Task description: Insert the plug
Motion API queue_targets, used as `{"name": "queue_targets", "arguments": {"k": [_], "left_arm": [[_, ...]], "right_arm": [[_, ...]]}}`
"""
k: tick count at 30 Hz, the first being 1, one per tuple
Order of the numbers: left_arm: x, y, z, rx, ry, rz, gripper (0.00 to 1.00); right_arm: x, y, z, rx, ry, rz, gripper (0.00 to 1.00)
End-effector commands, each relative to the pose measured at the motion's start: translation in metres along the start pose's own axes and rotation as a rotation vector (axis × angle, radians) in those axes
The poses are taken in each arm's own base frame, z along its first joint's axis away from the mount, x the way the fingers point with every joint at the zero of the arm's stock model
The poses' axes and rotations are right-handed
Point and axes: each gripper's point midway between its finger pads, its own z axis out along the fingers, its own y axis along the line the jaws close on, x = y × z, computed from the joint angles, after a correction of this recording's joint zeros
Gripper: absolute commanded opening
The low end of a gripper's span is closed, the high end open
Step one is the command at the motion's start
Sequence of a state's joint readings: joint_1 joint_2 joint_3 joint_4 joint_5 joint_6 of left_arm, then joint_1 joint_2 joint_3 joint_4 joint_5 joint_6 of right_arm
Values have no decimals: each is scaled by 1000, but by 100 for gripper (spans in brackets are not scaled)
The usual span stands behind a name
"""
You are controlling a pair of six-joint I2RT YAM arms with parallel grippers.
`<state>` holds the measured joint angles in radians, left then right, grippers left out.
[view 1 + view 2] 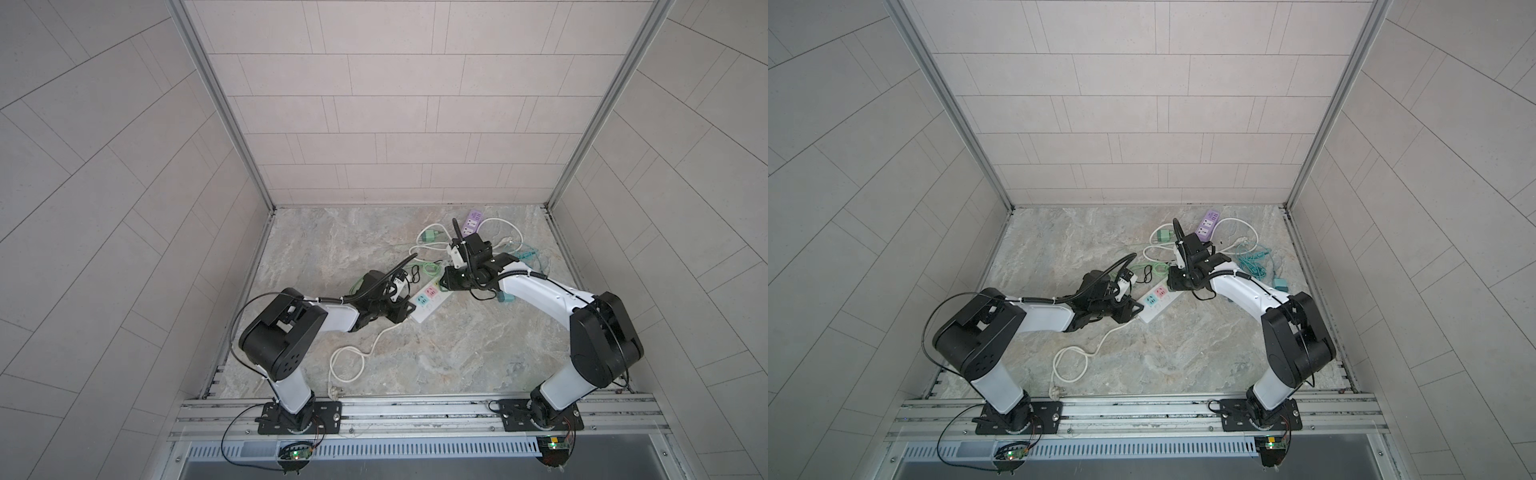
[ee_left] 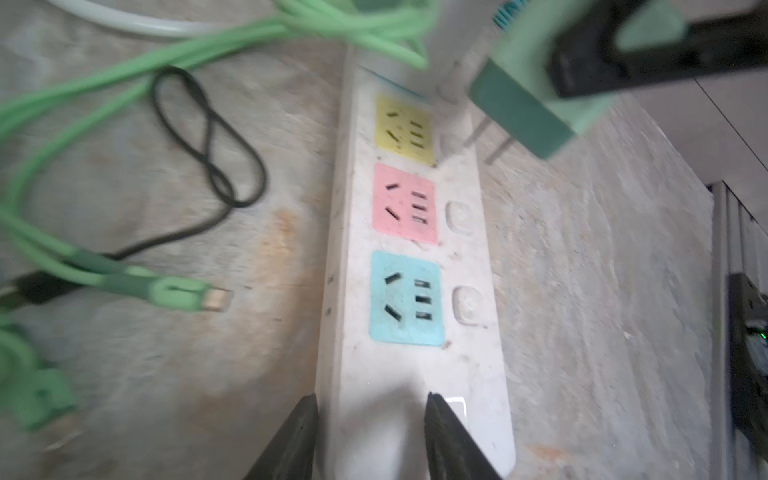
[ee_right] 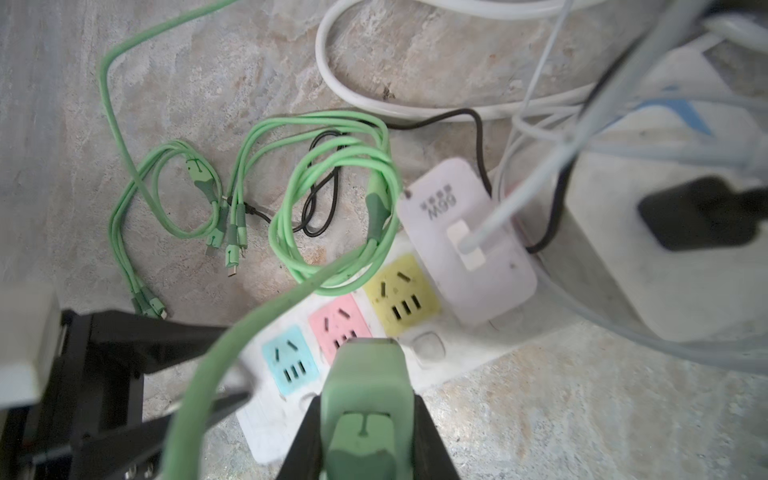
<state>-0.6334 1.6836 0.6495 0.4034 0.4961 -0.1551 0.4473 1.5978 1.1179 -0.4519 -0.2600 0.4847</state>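
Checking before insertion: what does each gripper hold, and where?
Right gripper: green plug, by its body. Left gripper straddles an end of the power strip; grip unclear.

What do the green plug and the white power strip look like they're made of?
The green plug: probably matte moulded plastic, rounded corners; its prongs look metallic grey. The white power strip: likely hard plastic, smooth but scuffed and dusty.

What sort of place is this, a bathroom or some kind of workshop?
Most likely a robot test booth dressed as a tiled room: two arms bolted to a metal rail, tiled walls, and a power strip on the floor, with a green plug in the right claw.
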Motion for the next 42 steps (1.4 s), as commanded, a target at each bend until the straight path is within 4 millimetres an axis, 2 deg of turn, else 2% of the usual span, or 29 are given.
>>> {"name": "queue_targets", "arguments": {"k": [1, 6, 12, 14, 17, 22, 25, 32, 37, 42], "left_arm": [[12, -31, -7, 56, 32, 5, 47], [12, -55, -12, 93, 27, -56, 47], [22, -70, 2, 116, 37, -64, 47], [23, -66, 2, 88, 25, -66, 48], [16, -52, -5, -4, -22, -72, 57], [-5, -31, -21, -151, -107, -101, 60], [-15, -19, -21, -190, -123, -150, 62], [-19, -24, 5, -106, -39, -177, 61], [-9, -36, 17, -27, 50, -198, 58], [8, -36, 23, -10, 90, -235, 56]], "right_arm": [[-1, -7, -7, 55, -21, 38, 2], [8, -12, -20, 98, -44, 54, 2], [23, -18, -40, 117, -98, 77, 2], [25, -19, -41, 121, -98, 83, 2], [27, -21, -37, 129, -92, 96, 2], [27, -19, -26, 129, -96, 114, 1], [26, -17, -23, 129, -96, 114, 1], [22, -16, -23, 133, -107, 120, 1], [19, -16, -25, 137, -118, 122, 1], [17, -17, -24, 142, -116, 116, 1]]}}
